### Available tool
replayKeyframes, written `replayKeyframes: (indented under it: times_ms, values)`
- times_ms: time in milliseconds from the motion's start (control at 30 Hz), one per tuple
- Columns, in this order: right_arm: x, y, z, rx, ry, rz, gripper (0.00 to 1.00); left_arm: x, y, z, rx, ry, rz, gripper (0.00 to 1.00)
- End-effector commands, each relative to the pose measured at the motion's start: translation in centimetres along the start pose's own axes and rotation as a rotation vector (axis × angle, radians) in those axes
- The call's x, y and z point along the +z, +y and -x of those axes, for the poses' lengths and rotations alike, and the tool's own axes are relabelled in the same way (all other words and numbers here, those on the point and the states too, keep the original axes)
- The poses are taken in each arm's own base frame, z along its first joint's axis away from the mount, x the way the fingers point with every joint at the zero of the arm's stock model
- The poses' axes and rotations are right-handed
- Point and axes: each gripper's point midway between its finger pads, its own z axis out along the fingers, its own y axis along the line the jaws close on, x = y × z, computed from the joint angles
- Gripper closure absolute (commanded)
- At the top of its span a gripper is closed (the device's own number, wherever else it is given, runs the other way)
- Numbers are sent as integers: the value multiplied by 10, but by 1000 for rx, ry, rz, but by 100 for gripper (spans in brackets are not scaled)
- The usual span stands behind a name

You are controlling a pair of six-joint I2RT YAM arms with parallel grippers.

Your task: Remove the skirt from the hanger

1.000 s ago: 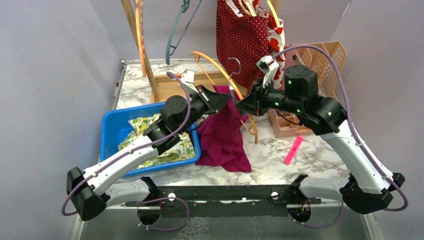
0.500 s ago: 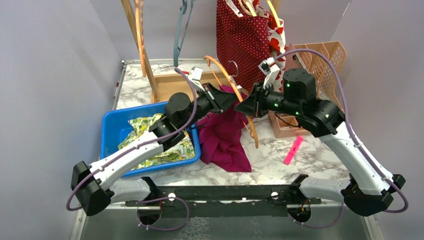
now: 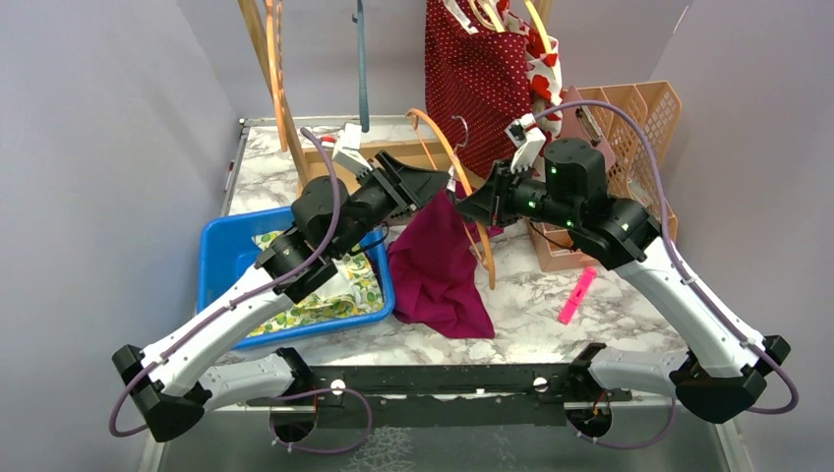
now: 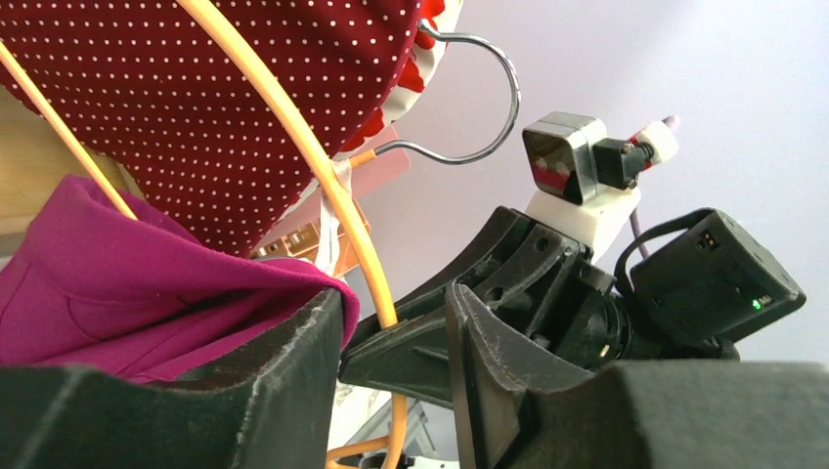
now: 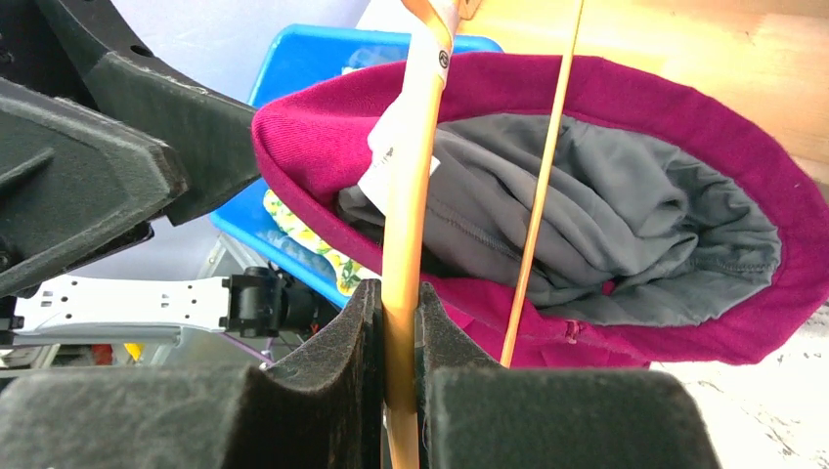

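The right gripper (image 5: 399,293) is closed narrow on the orange hanger (image 5: 409,176); the wrist view shows both pads pressed flat against the hanger's arm with no gap. The left gripper (image 4: 396,311) stands with its jaws moderately apart. The hanger's arm passes beyond the fingertips, not between them. The magenta skirt (image 3: 438,265) is off the hanger: its waistband lies beside the hanger's arm, the grey lining showing inside the opening in the right wrist view. A fold of the waistband lies against the outer face of one left finger (image 4: 283,362), but it is not between the jaws. From the waistband the skirt hangs down, and its lower part lies crumpled on the marble table (image 3: 610,324), about midway along the table's width and nearer the near edge than the far edge. It lies just beside the right wall of the blue bin (image 3: 218,254). The bin sits toward the left edge and holds a patterned cloth (image 3: 329,295). A red dotted garment (image 3: 472,69) hangs above the far edge, behind both grippers. A tan basket (image 3: 644,108) stands at the far right corner. A pink marker (image 3: 577,295) lies on the table, right of the skirt and apart from it.
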Motion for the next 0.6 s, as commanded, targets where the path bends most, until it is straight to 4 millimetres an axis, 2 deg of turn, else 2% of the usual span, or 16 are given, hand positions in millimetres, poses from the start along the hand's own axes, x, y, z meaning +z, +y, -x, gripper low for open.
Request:
replayKeyframes:
  times_ms: [0, 67, 100, 133, 200, 267, 400, 567]
  values:
    - [4, 12, 20, -19, -87, 57, 99, 9, -26, 9, -45, -3, -54, 63]
    - [4, 11, 20, -18, -96, 52, 99, 17, -22, 6, -72, 15, -7, 78]
    - [4, 11, 22, -19, -103, 49, 99, 17, -17, 8, -78, 14, 32, 80]
    - [3, 10, 23, -20, -108, 41, 99, 15, -17, 10, -70, 11, 47, 73]
    - [-1, 8, 27, -24, -125, 21, 99, 6, -12, 18, -49, -20, 87, 49]
    - [-4, 5, 30, -26, -140, 3, 99, -7, -5, 31, -39, -72, 139, 39]
    - [-8, 3, 34, -37, -155, -16, 99, -21, 0, 44, -23, -127, 183, 35]
    - [-10, 2, 40, -71, -170, -30, 99, -18, -2, 32, -49, -58, 183, 37]
